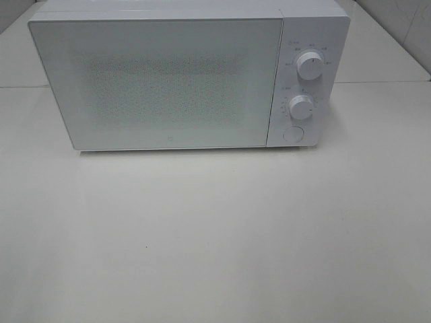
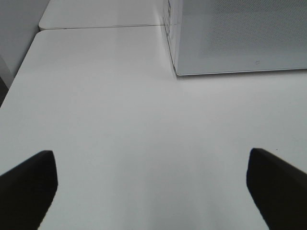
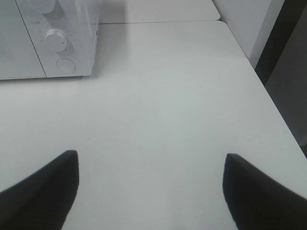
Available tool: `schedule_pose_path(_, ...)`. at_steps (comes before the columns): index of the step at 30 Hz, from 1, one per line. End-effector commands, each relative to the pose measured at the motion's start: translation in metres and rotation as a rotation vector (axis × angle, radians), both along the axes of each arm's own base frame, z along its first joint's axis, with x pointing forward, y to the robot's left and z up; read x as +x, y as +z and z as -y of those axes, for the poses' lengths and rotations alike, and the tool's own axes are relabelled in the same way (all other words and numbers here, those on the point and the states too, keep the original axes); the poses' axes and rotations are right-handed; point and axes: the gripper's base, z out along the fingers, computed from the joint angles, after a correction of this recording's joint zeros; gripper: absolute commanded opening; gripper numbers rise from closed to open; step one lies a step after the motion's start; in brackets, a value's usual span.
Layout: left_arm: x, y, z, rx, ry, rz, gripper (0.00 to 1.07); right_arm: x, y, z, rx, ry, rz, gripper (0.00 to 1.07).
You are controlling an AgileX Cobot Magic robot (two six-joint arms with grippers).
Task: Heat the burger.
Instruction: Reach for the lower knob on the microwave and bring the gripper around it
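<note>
One microwave is in view, with one door, one round button and two knobs, an upper knob and a lower knob. There are two white tables, a front table and a back table. There are two grippers, the left gripper and the right gripper, each showing two dark fingers, four fingers in all.
</note>
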Motion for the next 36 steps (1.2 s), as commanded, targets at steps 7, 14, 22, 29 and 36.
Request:
schedule_pose_path(7,-0.0042,-0.0011,-0.0004,-0.004,0.009,0.025,1.05,-0.0034,0.0,-0.0005,0.004,-0.003,0.03,0.73)
schedule_pose_path(14,-0.0042,-0.0011,-0.0004,-0.004,0.009,0.025,1.05,-0.0034,0.0,-0.0005,0.004,-0.003,0.03,0.73)
schedule_pose_path(22,-0.0045,-0.0012,-0.0007,0.0,0.015,0.027,1.04,-0.0034,0.0,-0.0005,0.004,-0.003,0.03,0.73)
schedule_pose_path(29,-0.0045,-0.0012,-0.0003,0.003,0.063,0.027,1.04,-0.0034,0.0,-0.0005,0.004,-0.003,0.03,0.73)
schedule_pose_path(36,-0.0045,-0.0012,-0.0003,0.005,0.063,0.027,1.04,-0.0034,0.0,-0.0005,0.004,-0.003,0.03,0.73)
